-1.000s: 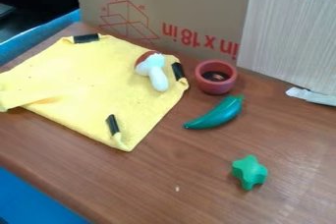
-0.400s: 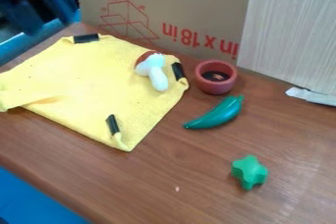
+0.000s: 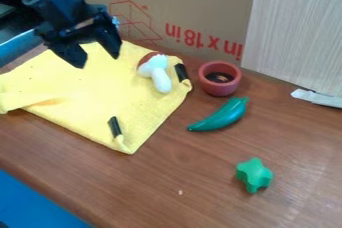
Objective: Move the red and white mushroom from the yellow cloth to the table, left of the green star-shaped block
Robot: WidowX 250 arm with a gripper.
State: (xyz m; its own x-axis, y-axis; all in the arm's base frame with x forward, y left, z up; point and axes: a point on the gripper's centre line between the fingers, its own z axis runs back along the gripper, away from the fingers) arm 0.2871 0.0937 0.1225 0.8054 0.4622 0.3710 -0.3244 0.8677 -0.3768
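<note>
The black gripper hangs over the upper left part of a yellow cloth, its two fingers spread apart with nothing between them. To its right, a toy mushroom with a white stem and a red-brown cap lies on the cloth close to the right edge. Black strips mark several spots along the cloth's border. Just beyond that edge stands a small red pot with a dark inside. A green pepper lies on the wood below the pot, and a green star-shaped piece sits nearer the front right.
A cardboard box with red print stands along the back of the brown table. A pale wood-grain panel leans at the back right, with a white strip at its foot. Blue surfaces border the table at left.
The arm has come in from the upper left, and its gripper has moved down and right over the cloth. The cloth, mushroom, pot, pepper and star piece have stayed put.
</note>
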